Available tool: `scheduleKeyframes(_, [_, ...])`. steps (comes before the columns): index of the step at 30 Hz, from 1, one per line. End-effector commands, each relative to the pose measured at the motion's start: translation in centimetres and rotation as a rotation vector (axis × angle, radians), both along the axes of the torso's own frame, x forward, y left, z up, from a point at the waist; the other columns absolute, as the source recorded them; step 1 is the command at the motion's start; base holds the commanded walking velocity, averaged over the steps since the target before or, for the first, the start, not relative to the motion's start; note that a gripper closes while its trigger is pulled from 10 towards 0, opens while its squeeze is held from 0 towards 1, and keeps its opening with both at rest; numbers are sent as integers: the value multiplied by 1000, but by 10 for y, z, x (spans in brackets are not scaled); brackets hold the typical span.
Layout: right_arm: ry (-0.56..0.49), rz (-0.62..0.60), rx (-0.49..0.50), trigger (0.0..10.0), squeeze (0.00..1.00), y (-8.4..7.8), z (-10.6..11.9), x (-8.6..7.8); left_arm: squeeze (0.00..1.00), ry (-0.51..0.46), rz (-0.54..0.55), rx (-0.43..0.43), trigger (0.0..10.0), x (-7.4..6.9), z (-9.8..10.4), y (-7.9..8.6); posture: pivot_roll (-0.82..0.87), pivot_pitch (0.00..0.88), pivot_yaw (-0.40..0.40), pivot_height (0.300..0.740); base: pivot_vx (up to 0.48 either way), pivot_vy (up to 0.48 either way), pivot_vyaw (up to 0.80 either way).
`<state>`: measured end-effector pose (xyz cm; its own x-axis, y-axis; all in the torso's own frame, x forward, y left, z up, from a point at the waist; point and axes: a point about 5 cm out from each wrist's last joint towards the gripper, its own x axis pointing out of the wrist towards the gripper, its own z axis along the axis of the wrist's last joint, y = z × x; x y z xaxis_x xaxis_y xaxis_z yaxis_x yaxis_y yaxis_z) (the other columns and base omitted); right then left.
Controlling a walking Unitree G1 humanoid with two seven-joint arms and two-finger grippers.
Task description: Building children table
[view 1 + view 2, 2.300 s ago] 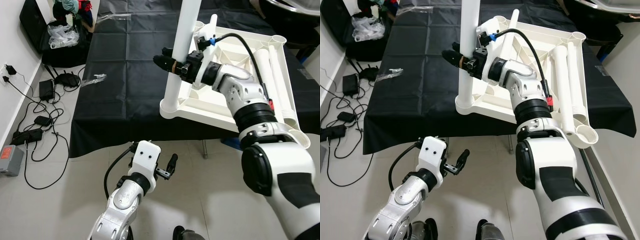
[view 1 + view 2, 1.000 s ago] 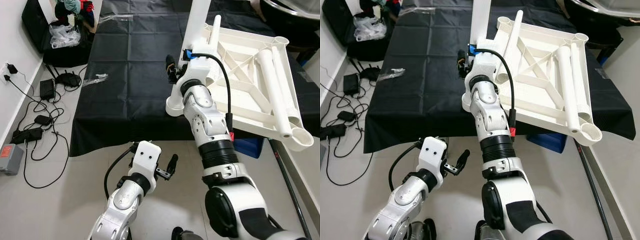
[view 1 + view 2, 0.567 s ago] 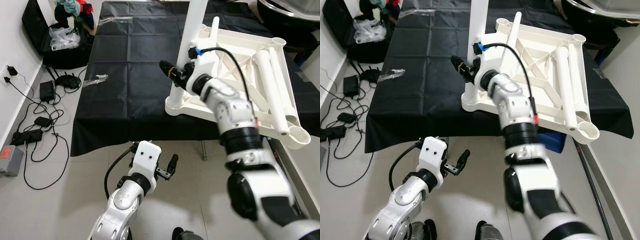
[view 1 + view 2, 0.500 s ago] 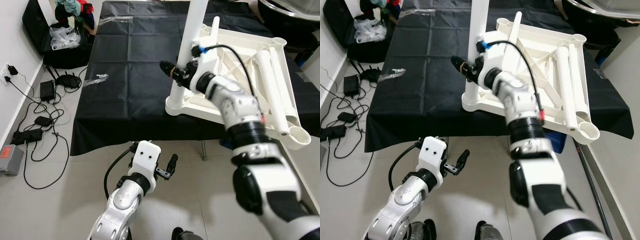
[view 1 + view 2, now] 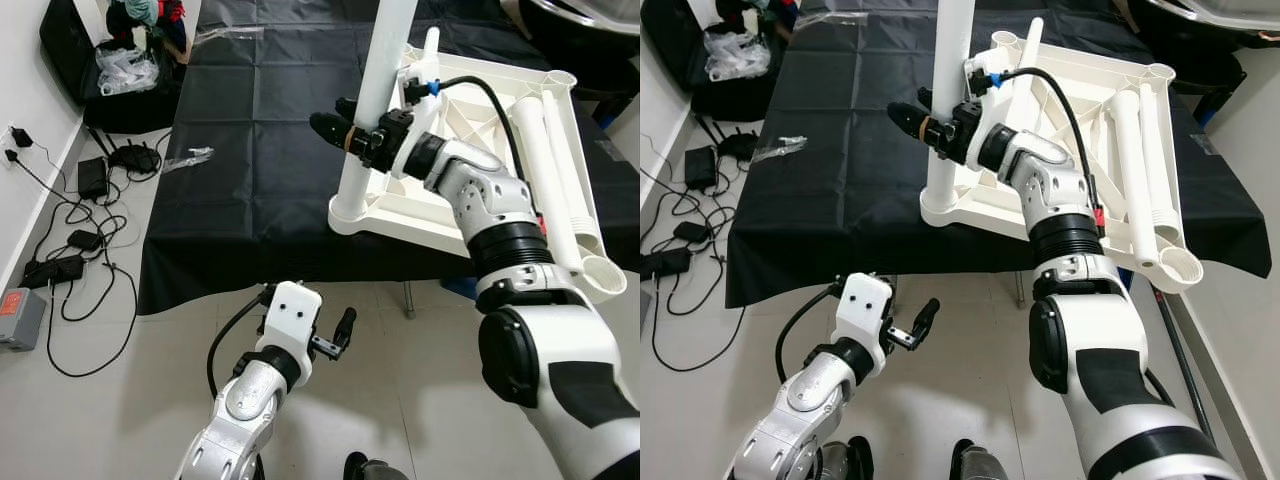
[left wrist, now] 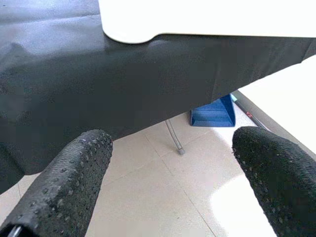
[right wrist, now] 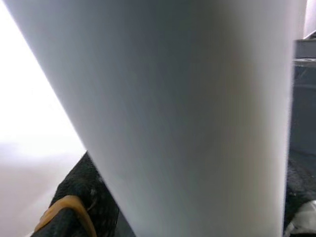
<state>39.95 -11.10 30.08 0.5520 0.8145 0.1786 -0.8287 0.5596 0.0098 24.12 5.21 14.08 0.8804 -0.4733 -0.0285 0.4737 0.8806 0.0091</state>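
The white children's table top (image 5: 400,216) lies upside down on a black-clothed table (image 5: 250,150). One white leg (image 5: 375,90) stands upright in its near left corner socket. My right gripper (image 5: 335,120) is shut on this leg about halfway up, black fingers on either side. In the right wrist view the leg (image 7: 173,98) is very close, with a finger (image 7: 79,207) beside it. Two loose legs (image 5: 550,150) lie on the right side of the top. My left gripper (image 6: 168,173) hangs open low over the floor, in front of the table.
Cables and power strips (image 5: 80,235) lie on the floor at the left, near a black bag (image 5: 120,70). A plastic wrapper (image 5: 188,157) lies on the cloth. A blue dustpan (image 6: 215,111) sits under the table. Pale tiled floor lies before me.
My right elbow has swung out to the right while the gripper stayed on the upright leg. The table top has turned slightly. The left arm has not moved.
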Motion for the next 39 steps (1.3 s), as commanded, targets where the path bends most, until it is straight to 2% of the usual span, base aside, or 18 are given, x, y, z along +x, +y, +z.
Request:
scheduleKeyframes(1, [4, 84, 2, 10000, 0, 14, -1, -2, 0, 22, 0, 11, 10000, -3, -4, 0, 146, 255, -70, 740, 0, 0, 0])
scheduleKeyframes(2, [-6, 89, -8, 5804, 0, 17, -1, -2, 0, 23, 1, 10, 10000, -3, -3, 0, 148, 256, -73, 740, 0, 0, 0])
scheduleKeyframes(3, [0, 77, -6, 0, 0, 20, -1, 0, 0, 23, 2, 10, 10000, -3, -3, 0, 146, 259, -70, 740, 0, 0, 0])
scheduleKeyframes(14, [-43, -23, 27, 0, 0, 20, 5, 5, 0, 25, 3, 11, 10000, -2, -4, 0, 139, 256, -69, 740, 0, 0, 0])
scheduleKeyframes(18, [-8, -280, -8, 0, 0, 12, 1, 15, 0, 26, 3, 13, 10000, -1, -4, 0, 135, 246, -68, 740, 0, 0, 0])
scheduleKeyframes(19, [-8, -280, -8, 0, 0, 12, 1, 15, 0, 26, 3, 13, 10000, -1, -4, 0, 135, 246, -68, 740, 0, 0, 0])
scheduleKeyframes(21, [26, -474, -13, 0, 0, 9, -4, 19, 0, 25, 1, 16, 10000, -2, -4, 0, 130, 236, -64, 740, 0, 0, 0])
scheduleKeyframes(23, [26, -474, -13, 0, 0, 9, -4, 19, 0, 25, 1, 16, 10000, -2, -4, 0, 130, 236, -64, 740, 0, 0, 0])
scheduleKeyframes(24, [31, -602, -1, 0, 0, 7, -6, 19, 0, 26, 0, 18, 10000, -3, -5, 0, 127, 225, -61, 740, 0, 0, 0])
scheduleKeyframes(25, [31, -602, -1, 0, 0, 7, -6, 19, 0, 26, 0, 18, 10000, -3, -5, 0, 127, 225, -61, 740, 0, 0, 0])
scheduleKeyframes(26, [37, -759, 43, 0, 0, 5, -9, 17, 0, 26, -4, 21, 10000, -3, -6, 0, 127, 203, -61, 740, 0, 0, 0])
scheduleKeyframes(27, [37, -759, 43, 0, 0, 5, -9, 17, 0, 26, -4, 21, 10000, -3, -6, 0, 127, 203, -61, 740, 0, 0, 0])
scheduleKeyframes(28, [55, -891, 105, 0, 0, 5, -13, 11, 0, 25, -6, 23, 10000, -4, -7, 0, 129, 201, -57, 740, 0, 0, 0])
scheduleKeyframes(30, [73, -1034, 209, 0, 0, 10, -18, -3, 0, 23, -8, 28, 10000, -5, -7, 0, 130, 200, -62, 740, 0, 0, 0])
scheduleKeyframes(34, [83, -1042, 229, 0, 0, 16, -20, -7, 0, 23, -7, 28, 10000, -5, -7, 1, 134, 201, -61, 740, 0, 0, 0])
scheduleKeyframes(37, [93, -1009, 250, 0, 0, 36, -24, -14, 0, 22, -5, 30, 10000, -5, -7, 1, 134, 202, -62, 740, 0, 0, 0])
scheduleKeyframes(38, [93, -1009, 250, 0, 0, 36, -24, -14, 0, 22, -5, 30, 10000, -5, -7, 1, 134, 202, -62, 740, 0, 0, 0])
scheduleKeyframes(39, [91, -968, 245, 10000, 0, 46, -24, -15, 0, 22, -6, 30, 10000, -4, -7, 1, 132, 199, -62, 740, 0, 0, 0])
